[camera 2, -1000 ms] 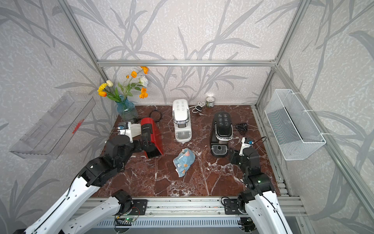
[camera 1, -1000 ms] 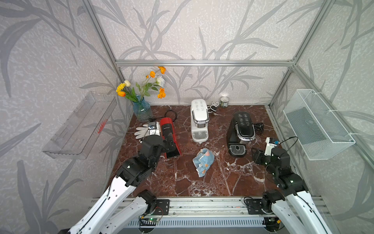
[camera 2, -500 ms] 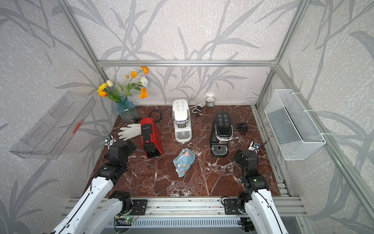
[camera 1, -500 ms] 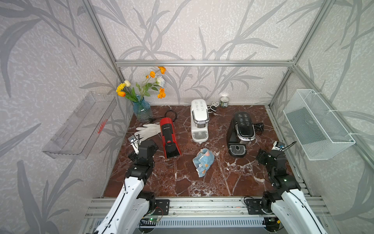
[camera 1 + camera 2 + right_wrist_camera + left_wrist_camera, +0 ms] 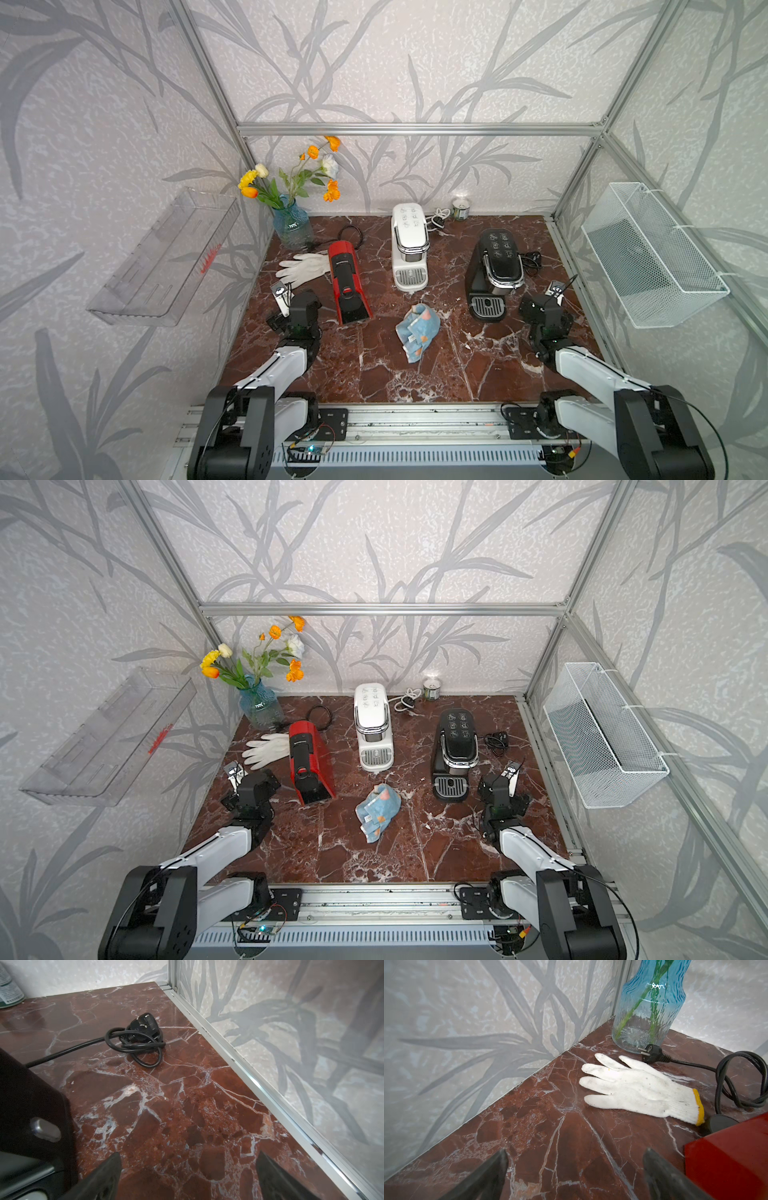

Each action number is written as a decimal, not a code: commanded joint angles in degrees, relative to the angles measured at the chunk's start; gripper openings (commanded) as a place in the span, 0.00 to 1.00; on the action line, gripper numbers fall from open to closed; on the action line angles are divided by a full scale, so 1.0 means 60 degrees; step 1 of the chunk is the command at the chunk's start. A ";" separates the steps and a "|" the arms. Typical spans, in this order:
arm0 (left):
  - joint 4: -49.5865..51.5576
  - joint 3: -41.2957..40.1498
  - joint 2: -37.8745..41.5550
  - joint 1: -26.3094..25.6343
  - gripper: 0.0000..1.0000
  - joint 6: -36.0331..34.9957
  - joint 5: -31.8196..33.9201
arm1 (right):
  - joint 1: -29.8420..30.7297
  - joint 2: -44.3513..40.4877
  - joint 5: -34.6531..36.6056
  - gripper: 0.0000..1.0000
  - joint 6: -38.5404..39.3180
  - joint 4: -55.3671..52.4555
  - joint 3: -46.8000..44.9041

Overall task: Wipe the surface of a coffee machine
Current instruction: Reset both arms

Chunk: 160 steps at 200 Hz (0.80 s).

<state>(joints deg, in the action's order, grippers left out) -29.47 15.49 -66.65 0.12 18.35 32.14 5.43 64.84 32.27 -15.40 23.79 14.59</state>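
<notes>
Three coffee machines stand on the marble table in both top views: a red one point(image 5: 347, 286), a white one point(image 5: 409, 245) and a black one point(image 5: 496, 270). A crumpled blue patterned cloth point(image 5: 417, 332) lies on the table between them, nearer the front, and nothing touches it. My left gripper point(image 5: 282, 301) hovers low to the left of the red machine point(image 5: 726, 1159), open and empty point(image 5: 575, 1151). My right gripper point(image 5: 552, 293) sits to the right of the black machine point(image 5: 27, 1109), also open and empty point(image 5: 188, 1154).
A white glove point(image 5: 639, 1088), a blue glass vase point(image 5: 648, 1005) with flowers and a black plug lie ahead of the left gripper. A coiled black cord point(image 5: 137, 1041) lies ahead of the right one. A can point(image 5: 461, 208) stands at the back wall; a wire basket point(image 5: 648, 257) hangs right.
Both arms have drawn back toward the front and dropped low. The left arm has left the red machine and moved left. The right gripper's jaws have widened.
</notes>
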 commanded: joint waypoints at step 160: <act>-0.2903 0.1261 -0.3428 0.0785 1.00 -0.2464 -0.5520 | -0.0023 0.4156 -0.4287 0.99 0.2905 0.5637 0.0813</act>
<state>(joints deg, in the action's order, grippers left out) -44.40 23.14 -87.66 5.41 5.39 2.24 4.56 90.28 10.61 1.06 57.71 17.26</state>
